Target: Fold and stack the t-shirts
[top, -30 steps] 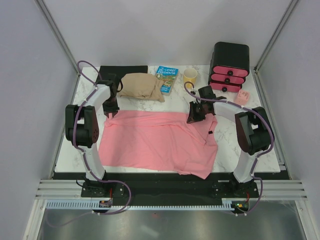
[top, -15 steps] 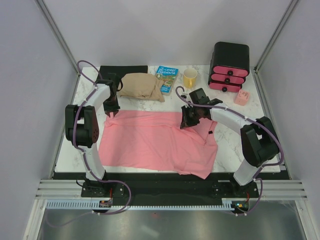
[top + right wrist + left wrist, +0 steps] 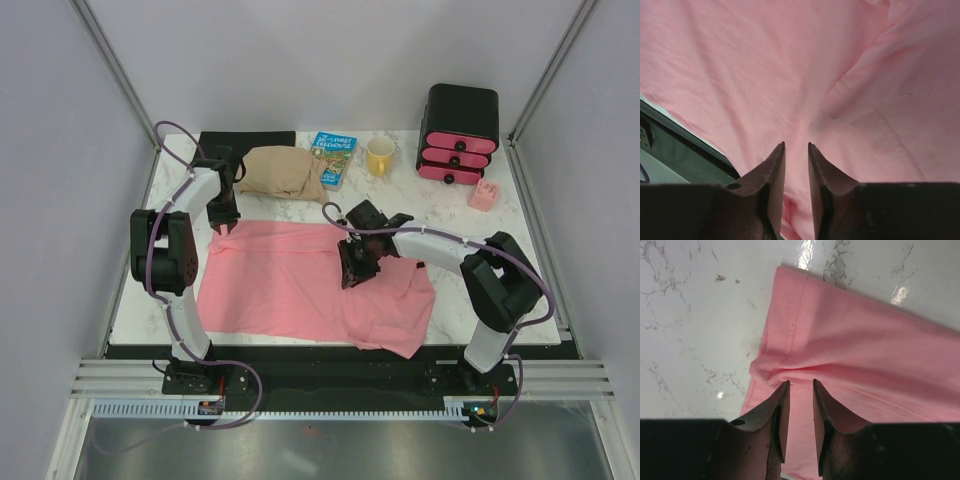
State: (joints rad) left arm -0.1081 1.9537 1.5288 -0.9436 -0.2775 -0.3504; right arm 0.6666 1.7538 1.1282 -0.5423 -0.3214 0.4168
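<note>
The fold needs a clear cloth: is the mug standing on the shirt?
No, the mug stands on bare table beyond the shirt, next to the book.

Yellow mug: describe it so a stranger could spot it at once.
At the table's far right stands a black drawer box with pink fronts. Just left of it, before the blue book, sits the mug: the only pale yellow, round thing there.

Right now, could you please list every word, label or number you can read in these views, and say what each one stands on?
"26-STOREY TREEHOUSE": on the cover of the blue book, small but just legible in the top view.
Other print on that cover: too small to read.
The t-shirt, the drawer box and the mug: no readable text shows.
</note>
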